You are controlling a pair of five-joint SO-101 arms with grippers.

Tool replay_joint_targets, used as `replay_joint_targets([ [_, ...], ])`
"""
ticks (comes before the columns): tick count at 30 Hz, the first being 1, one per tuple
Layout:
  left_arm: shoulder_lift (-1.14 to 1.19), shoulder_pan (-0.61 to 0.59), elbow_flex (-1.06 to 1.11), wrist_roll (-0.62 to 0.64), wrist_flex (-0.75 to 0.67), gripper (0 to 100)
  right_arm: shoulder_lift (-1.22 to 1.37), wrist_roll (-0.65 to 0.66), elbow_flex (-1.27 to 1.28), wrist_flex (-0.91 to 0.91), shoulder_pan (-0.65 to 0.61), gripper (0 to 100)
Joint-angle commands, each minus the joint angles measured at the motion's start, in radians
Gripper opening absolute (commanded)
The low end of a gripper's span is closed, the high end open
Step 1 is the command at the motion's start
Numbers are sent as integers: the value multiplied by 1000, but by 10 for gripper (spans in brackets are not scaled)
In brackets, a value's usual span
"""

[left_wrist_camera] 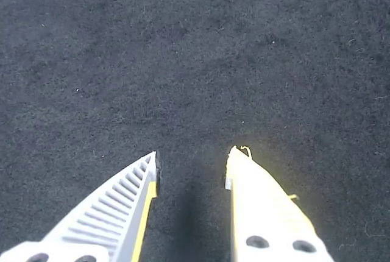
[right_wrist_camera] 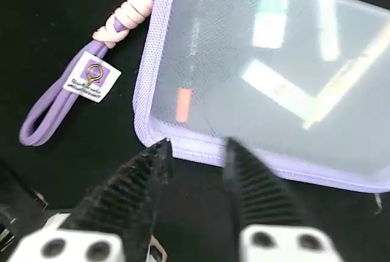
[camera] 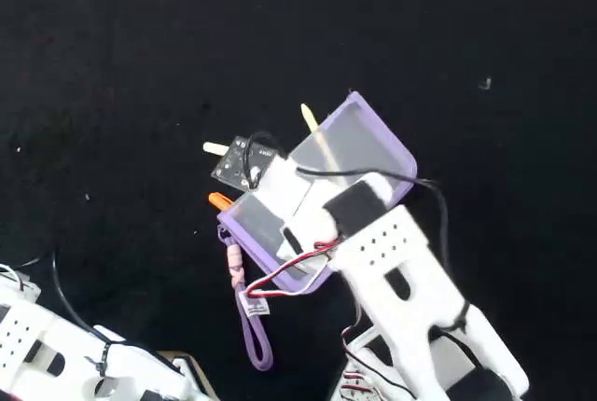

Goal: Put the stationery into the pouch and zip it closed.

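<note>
Purple pouch (right_wrist_camera: 268,79) hem beside parted right pincer (right_wrist_camera: 196,147).

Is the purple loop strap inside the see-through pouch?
No, the purple loop strap lies on the black table beside the see-through pouch.

Bright, even light; glare streaks on pouch (right_wrist_camera: 274,85) film; soft shadow between left fingers (left_wrist_camera: 116,213).

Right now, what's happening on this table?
The right arm hangs over the purple pouch, its jaws open at the pouch's edge. Pen ends stick out past the pouch's side, so it is not zipped yet. The left arm sits at the near corner, jaws open over the black table.
</note>
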Motion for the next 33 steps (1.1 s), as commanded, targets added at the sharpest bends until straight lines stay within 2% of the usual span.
replay_joint_targets([
  [1, -14, -1, -10, -2, -29, 192, 1, -132, 28, -132, 0, 256],
  [4, -12, -16, 15, 0, -84, 192, 18, -267, 36, -196, -48, 227],
  [7, -14, -44, 19, 0, -101, 192, 59, -344, 41, -258, -140, 198],
  [11, -14, -58, 19, 0, -101, 192, 160, -399, 31, -333, -238, 194],
  [16, -14, -81, 16, 0, -101, 192, 329, -446, 10, -419, -279, 194],
  [22, -14, -77, 16, 0, -101, 192, 522, -523, -105, -396, -282, 194],
  [33, -14, -74, 18, 0, -101, 192, 602, -548, -228, -276, -465, 191],
])
